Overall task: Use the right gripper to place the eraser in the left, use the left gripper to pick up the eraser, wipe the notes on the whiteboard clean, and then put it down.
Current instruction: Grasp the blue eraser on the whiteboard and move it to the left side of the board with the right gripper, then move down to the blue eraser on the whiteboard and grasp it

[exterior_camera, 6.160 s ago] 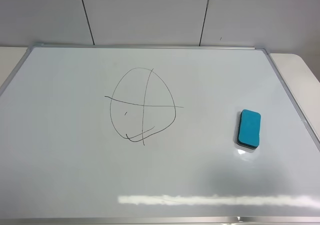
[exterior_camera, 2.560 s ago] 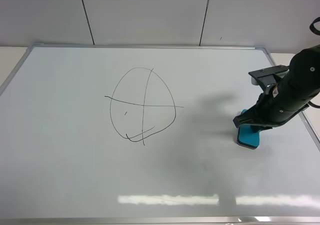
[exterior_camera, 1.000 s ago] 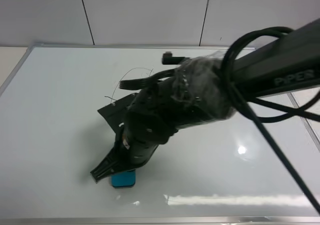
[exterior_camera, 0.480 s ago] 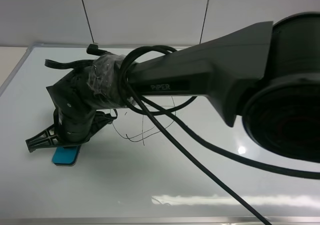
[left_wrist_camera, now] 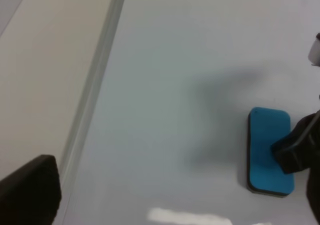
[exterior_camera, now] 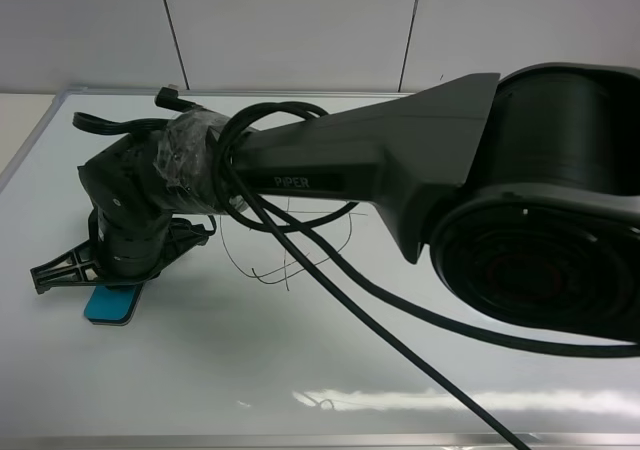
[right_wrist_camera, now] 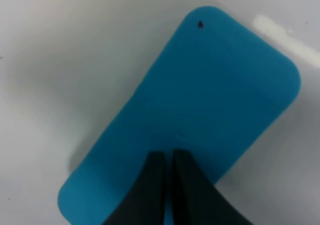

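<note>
my right gripper [right_wrist_camera: 165, 161] is stretched across to the left side of the whiteboard [exterior_camera: 330, 360]. its jaws are pinched together with nothing between them, and the tips press on the teal top of the eraser [exterior_camera: 108, 306]. the eraser lies flat on the board near the left edge, toward the front-left corner, apart from the notes [exterior_camera: 290, 270]. the left gripper [left_wrist_camera: 30, 192] hangs above, spread wide and empty. i judge the eraser light, a stiff block over soft felt, likely to skate on the glossy board. i'd take it across its short width at mid-length, on the side walls, felt down.
</note>
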### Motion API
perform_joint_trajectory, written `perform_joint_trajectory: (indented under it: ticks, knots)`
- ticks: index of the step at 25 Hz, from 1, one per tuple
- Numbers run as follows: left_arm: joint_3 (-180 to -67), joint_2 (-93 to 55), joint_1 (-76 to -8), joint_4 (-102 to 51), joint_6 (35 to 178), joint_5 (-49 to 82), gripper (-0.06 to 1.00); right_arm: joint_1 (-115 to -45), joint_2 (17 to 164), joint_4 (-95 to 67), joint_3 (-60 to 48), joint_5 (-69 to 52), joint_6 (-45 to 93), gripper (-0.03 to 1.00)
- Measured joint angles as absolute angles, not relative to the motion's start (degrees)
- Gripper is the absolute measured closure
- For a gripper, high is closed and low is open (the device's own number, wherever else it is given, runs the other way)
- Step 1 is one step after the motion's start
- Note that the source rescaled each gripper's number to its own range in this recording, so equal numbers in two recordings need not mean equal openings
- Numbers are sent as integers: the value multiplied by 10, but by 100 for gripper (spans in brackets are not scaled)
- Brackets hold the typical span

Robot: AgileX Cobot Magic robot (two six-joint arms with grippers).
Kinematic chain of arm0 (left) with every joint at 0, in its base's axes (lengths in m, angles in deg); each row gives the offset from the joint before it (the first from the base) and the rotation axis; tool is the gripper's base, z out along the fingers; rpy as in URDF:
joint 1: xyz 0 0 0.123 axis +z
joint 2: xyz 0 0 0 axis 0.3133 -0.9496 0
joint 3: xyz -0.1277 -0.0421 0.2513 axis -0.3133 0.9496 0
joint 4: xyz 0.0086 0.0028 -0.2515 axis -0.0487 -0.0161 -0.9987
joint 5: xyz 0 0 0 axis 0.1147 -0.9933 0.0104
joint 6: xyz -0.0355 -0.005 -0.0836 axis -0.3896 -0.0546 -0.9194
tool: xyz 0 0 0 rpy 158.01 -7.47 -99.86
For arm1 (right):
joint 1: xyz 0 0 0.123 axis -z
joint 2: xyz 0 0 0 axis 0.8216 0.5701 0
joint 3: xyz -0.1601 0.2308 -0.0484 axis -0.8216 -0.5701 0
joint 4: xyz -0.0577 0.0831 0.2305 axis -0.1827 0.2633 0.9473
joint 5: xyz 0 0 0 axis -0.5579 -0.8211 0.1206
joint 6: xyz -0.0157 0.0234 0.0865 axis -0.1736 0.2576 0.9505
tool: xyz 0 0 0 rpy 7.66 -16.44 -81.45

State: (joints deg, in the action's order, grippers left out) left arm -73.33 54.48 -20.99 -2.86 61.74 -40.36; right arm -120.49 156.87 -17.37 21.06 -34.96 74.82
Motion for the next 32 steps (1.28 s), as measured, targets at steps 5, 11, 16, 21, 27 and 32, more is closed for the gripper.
perform_joint_trajectory:
  ticks: [5, 11, 16, 21, 27, 32]
  knots:
    - [-733, 545, -210, -29, 617, -404, -6, -1205, 1566, -174, 211, -349, 748, 97]
    - [-733, 545, -210, -29, 617, -404, -6, -1205, 1554, -178, 209, -342, 748, 94]
    - [-733, 545, -210, -29, 617, -404, -6, -1206, 1545, -202, 204, -347, 770, 63]
    - [-733, 545, -210, -28, 617, -404, -6, -1206, 1537, -210, 204, -352, 773, 7]
    - [-733, 545, -210, -28, 617, -404, -6, -1206, 1537, -210, 204, -351, 773, -2]
    - [-733, 545, -210, -28, 617, -404, -6, -1206, 1536, -210, 204, -351, 773, -3]
